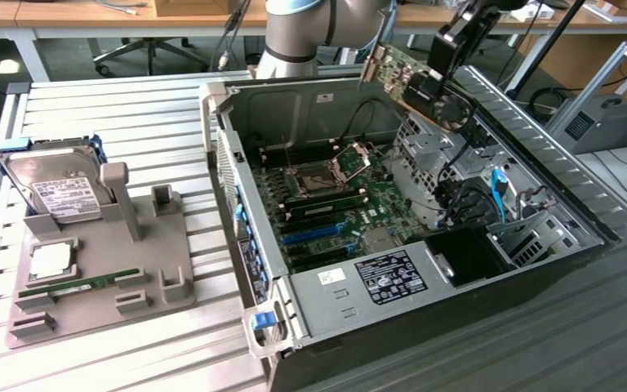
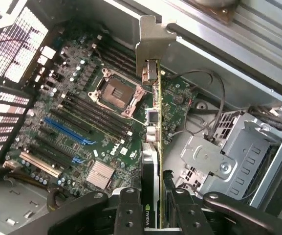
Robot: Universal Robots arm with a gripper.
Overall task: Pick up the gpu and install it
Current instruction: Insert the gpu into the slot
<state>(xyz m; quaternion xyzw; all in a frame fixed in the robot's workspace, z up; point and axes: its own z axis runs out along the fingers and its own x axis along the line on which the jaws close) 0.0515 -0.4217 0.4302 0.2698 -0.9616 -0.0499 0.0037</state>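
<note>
Slatted metal table (image 1: 128, 106) holds an open computer case (image 1: 335, 298) with its green board (image 2: 82, 122) showing. Over the far side of the case the gripper (image 1: 443, 69) is pinched tight on the gpu (image 1: 411, 77) — the card hangs tilted in the air, touching nothing else. In the wrist view the card is edge-on above the board, silver bracket (image 2: 153, 36) farthest from the fingers (image 2: 128, 213). Its black cooler (image 2: 148, 166) says NVIDIA. The hard drive (image 1: 58, 192) has a white label and the case a black sticker (image 1: 390, 278) — both too small to read.

Open computer case (image 1: 291, 106), motherboard (image 1: 341, 192), hard drive (image 1: 58, 192), memory stick (image 1: 79, 284), grey fixture (image 1: 156, 261)
</note>
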